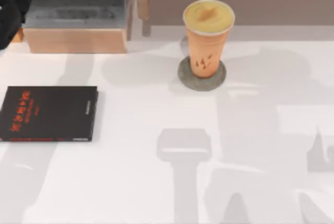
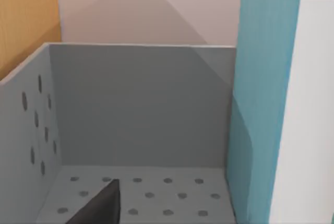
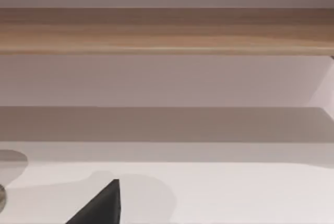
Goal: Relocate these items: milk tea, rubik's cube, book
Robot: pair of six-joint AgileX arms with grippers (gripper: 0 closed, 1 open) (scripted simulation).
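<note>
My left wrist camera sits over a grey perforated bin (image 2: 141,125), teal book (image 2: 261,104) standing against its wall; can't tell how my jaws stand on either arm. From above: one milk tea (image 1: 207,36) on a grey coaster (image 1: 183,75) near the tabletop's (image 1: 156,182) far edge, one black book (image 1: 48,113) at its left edge, open space between.

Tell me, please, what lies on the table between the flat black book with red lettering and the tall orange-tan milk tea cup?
Nothing: in the top view only bare white table separates the black book from the milk tea cup.
</note>
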